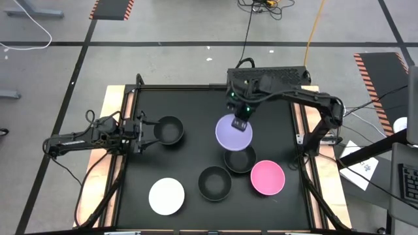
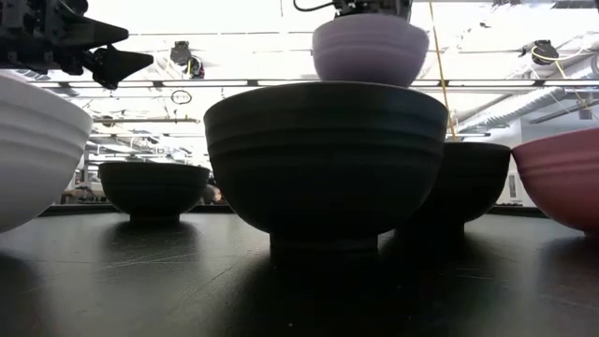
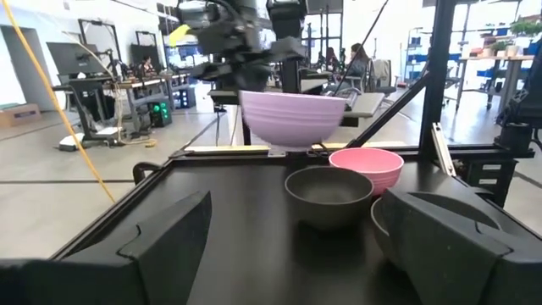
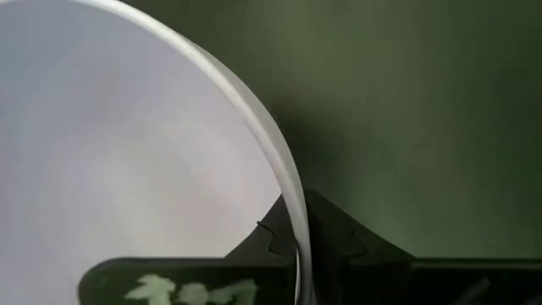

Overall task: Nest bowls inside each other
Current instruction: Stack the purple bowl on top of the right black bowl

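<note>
Right gripper (image 1: 240, 124) clamped on the rim of the lavender bowl (image 1: 230, 132), held aloft above the table (image 1: 189, 104) near its centre, at 12 o'clock of a black bowl (image 1: 240, 158). Pink bowl (image 1: 268, 177) at 4 o'clock; second black bowl (image 1: 215, 183) and white bowl (image 1: 166, 196) toward 7 o'clock. Left gripper (image 1: 149, 132), fingers spread, at 9 o'clock beside a third black bowl (image 1: 170, 130)

floor (image 1: 170, 62): grey concrete, dark lines across it, striped hazard mats (image 1: 111, 8) at far left and right
cable (image 1: 315, 26): yellow, trailing on far floor
ceiling (image 2: 234, 23): bright, with beams
room: desks (image 3: 118, 85), shelves (image 3: 461, 51), a seated person (image 3: 356, 61) far off
</note>
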